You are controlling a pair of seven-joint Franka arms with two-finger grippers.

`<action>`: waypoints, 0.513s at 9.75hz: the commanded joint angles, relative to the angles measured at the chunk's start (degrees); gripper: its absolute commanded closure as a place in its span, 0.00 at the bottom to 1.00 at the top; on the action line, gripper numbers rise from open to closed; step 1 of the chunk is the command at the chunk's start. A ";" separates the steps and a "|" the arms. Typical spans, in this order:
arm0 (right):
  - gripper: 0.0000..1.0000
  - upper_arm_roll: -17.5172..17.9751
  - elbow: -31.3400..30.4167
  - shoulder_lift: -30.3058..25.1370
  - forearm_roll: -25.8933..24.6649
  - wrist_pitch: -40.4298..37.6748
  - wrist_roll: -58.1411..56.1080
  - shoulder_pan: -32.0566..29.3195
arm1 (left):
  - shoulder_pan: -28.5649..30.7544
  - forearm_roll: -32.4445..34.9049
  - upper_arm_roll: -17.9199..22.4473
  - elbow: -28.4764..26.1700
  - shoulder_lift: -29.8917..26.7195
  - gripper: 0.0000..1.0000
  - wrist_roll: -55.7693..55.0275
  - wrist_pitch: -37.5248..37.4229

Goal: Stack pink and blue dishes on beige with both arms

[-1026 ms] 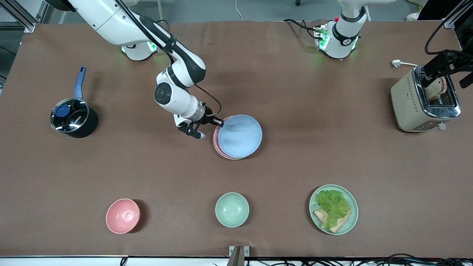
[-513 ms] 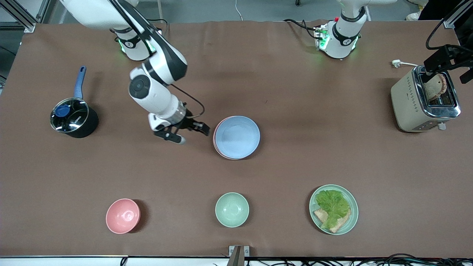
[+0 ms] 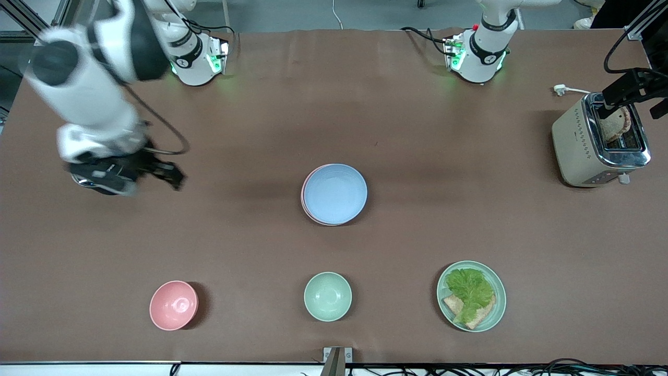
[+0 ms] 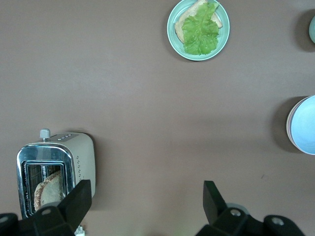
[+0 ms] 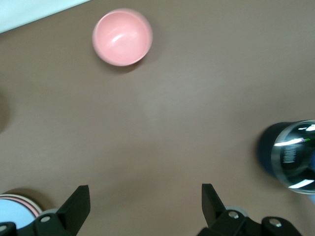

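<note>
The pale blue plate [image 3: 335, 194] lies on top of a stack in the middle of the table. The pink plate's rim [image 3: 303, 202] shows under it on the side toward the right arm's end. The beige plate is hidden beneath them. My right gripper [image 3: 148, 183] hangs open and empty over the table beside the pot, well away from the stack; its wrist view catches the stack's edge [image 5: 15, 209]. My left gripper [image 3: 629, 95] is open and empty over the toaster, and the blue plate [image 4: 304, 125] shows at the edge of its view.
A dark lidded pot [image 5: 290, 162] sits under the right gripper. A toaster [image 3: 600, 141] with bread stands at the left arm's end. Nearest the front camera are a pink bowl [image 3: 174, 305], a mint bowl [image 3: 327, 296] and a mint plate [image 3: 496, 308] holding lettuce and bread.
The right gripper let go of the blue plate, which settled flat on the stack, and swung away toward the pot. The left arm has barely moved.
</note>
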 commanded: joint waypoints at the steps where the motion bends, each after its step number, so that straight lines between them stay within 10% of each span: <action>1: 0.00 -7.56 8.52 -0.56 2.86 -9.49 -9.62 1.83 | -0.01 0.33 -0.86 -1.24 0.61 0.00 -0.44 -0.51; 5: 0.00 -15.86 19.49 0.83 8.60 -16.99 -21.81 2.01 | 0.34 0.25 -1.13 -1.24 0.61 0.00 -0.35 -0.60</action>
